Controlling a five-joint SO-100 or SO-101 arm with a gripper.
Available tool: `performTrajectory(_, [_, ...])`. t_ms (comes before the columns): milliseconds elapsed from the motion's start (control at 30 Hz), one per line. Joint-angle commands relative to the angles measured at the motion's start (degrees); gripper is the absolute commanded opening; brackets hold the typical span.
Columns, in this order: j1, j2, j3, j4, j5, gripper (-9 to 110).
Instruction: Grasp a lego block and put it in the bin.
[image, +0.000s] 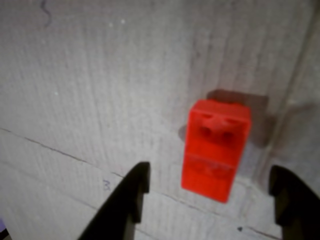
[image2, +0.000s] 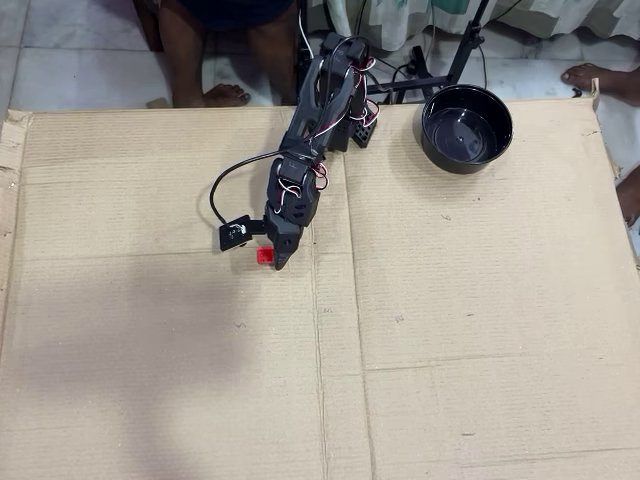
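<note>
The lego block (image: 216, 150), a small bright red brick, lies on the cardboard on its side. My gripper (image: 210, 180) is open, with one black finger (image: 135, 192) to the left of the brick and the other (image: 287, 197) to its right, neither touching it. In the overhead view the lego block (image2: 264, 255) peeks out at the left of the gripper (image2: 274, 256), left of the sheet's centre. The bin (image2: 425, 128), a glossy black bowl, stands at the far right edge of the cardboard, well away from the gripper.
A large cardboard sheet (image2: 450, 320) with fold lines covers the work surface. The arm's base (image2: 345, 100) stands at the far edge just left of the bowl. Bare feet (image2: 225, 95) and stand legs are on the tiled floor beyond.
</note>
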Motion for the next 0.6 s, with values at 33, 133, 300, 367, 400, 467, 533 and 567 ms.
performTrajectory(33, [-0.18,0.09,-1.67,-0.44,0.18,27])
performTrajectory(133, [-0.26,-2.02,-2.37,-0.53,0.09,27])
performTrajectory(300, [-0.18,-5.89,-2.55,-2.90,-0.26,27])
performTrajectory(367, [-0.18,-6.68,-2.37,-4.92,-0.26,27])
performTrajectory(400, [-0.18,-6.94,-2.37,-5.27,-0.26,27])
performTrajectory(467, [-0.18,-7.29,-2.37,-5.54,-0.26,25])
performTrajectory(533, [0.00,-7.56,-2.29,-5.80,-0.35,18])
performTrajectory(567, [0.09,-7.65,-2.20,-5.80,-0.35,14])
